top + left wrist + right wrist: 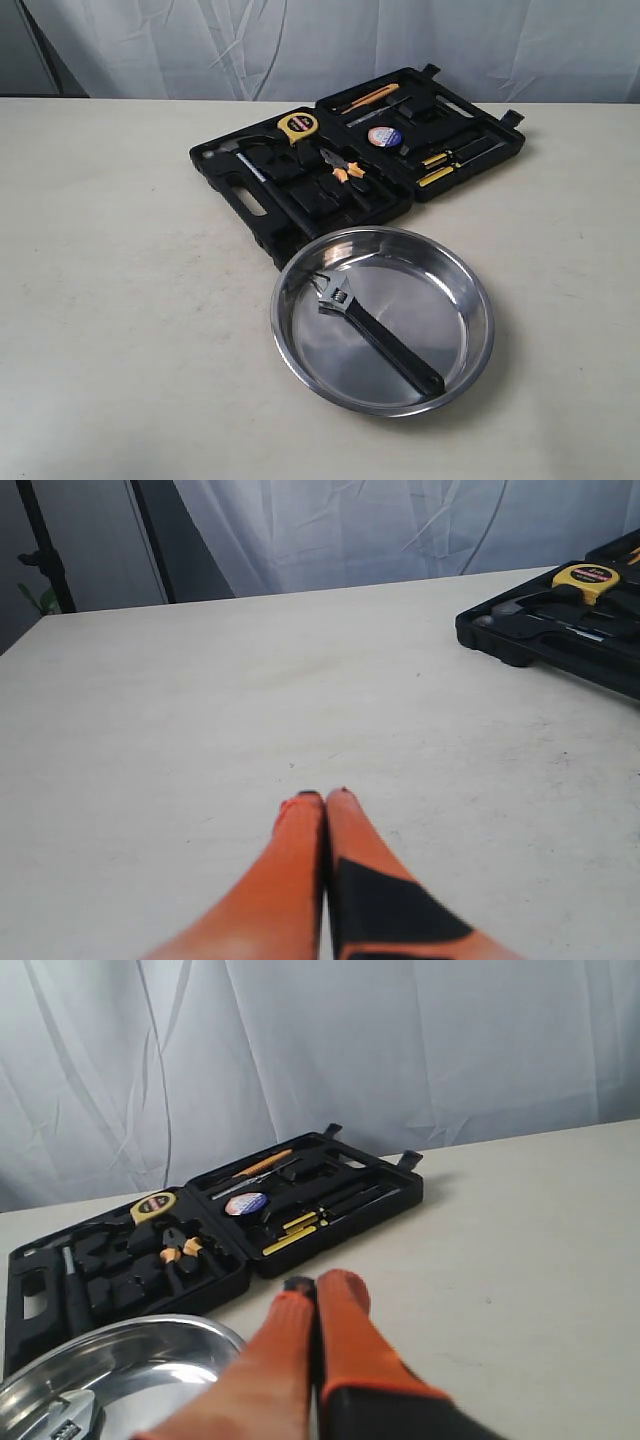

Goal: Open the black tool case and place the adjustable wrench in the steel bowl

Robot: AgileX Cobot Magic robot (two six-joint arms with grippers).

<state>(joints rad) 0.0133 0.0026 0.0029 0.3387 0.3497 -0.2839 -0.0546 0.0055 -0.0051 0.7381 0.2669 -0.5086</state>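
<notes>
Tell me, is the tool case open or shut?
Open: the case lies spread flat on the table, both halves showing tools.

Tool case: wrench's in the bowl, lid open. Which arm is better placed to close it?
Right, probably. The right gripper, shut, faces the open black tool case head-on. The left gripper, also shut, points at the table, with only a corner of the case at the edge of its view.
</notes>
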